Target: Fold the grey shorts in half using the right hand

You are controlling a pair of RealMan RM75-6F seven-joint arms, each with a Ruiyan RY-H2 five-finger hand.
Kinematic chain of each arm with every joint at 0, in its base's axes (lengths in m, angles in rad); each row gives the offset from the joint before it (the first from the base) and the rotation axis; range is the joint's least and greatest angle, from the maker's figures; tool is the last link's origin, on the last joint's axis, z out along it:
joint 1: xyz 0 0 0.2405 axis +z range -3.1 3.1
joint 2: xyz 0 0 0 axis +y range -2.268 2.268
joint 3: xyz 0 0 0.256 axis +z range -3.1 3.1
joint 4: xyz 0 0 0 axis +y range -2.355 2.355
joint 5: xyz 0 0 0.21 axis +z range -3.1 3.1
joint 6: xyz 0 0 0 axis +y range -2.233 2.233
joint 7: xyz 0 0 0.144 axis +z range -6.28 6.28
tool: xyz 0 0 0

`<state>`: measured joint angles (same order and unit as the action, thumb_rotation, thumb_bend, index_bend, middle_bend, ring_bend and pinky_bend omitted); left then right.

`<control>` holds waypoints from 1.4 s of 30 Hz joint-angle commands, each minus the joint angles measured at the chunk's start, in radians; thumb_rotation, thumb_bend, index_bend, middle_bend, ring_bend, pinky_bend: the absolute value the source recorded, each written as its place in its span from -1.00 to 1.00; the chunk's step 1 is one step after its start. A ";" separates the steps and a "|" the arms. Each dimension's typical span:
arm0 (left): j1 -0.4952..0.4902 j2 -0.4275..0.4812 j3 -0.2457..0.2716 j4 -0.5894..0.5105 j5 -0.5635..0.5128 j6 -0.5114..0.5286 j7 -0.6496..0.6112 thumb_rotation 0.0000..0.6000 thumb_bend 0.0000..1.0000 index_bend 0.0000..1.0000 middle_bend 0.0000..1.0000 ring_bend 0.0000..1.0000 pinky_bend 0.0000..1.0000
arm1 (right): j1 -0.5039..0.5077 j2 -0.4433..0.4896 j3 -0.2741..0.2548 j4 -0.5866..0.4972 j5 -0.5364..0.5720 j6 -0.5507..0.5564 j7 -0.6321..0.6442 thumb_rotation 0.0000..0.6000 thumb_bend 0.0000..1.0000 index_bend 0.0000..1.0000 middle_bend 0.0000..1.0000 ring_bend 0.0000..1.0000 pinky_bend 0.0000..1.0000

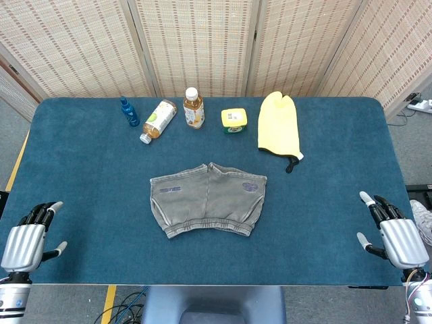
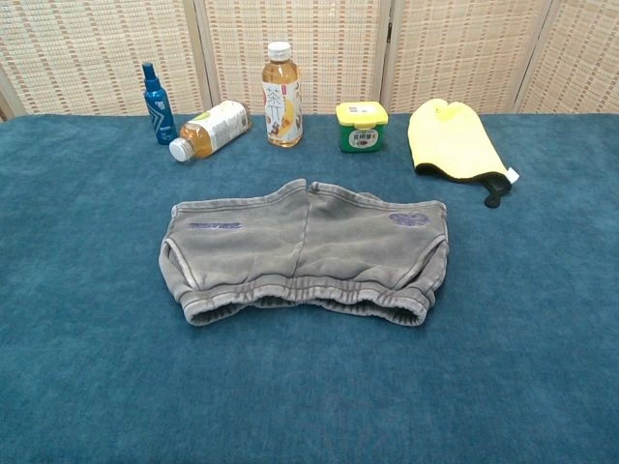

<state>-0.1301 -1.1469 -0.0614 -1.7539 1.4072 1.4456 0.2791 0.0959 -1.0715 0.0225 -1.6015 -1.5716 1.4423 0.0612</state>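
Blue table (image 1: 81,169): grey shorts (image 1: 208,200) flat before bottles (image 1: 193,108); both hands' fingers (image 1: 375,202) spread, empty.

Bright, even light; seemingly sharp.

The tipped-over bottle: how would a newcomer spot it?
Look along the far edge of the blue table, left of centre. Between the small blue bottle and the upright tea bottle lies the tipped-over bottle, the only one on its side.

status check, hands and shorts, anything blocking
Left hand and right hand open at the near table corners, holding nothing. Grey shorts flat mid-table, unfolded, waistband toward robot. Nothing on or beside them; bottles, tub and mitt sit at the far edge.
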 commanded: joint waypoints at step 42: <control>0.033 0.012 0.014 0.010 -0.024 0.022 -0.017 1.00 -0.59 -0.64 -0.62 -0.67 -0.34 | 0.459 -0.317 0.067 0.283 -0.062 -0.474 -0.091 1.00 -0.60 -0.15 0.81 0.85 0.95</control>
<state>-0.0974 -1.1344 -0.0479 -1.7435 1.3835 1.4673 0.2624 0.5360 -1.3657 0.0840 -1.3417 -1.6336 0.9877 -0.0231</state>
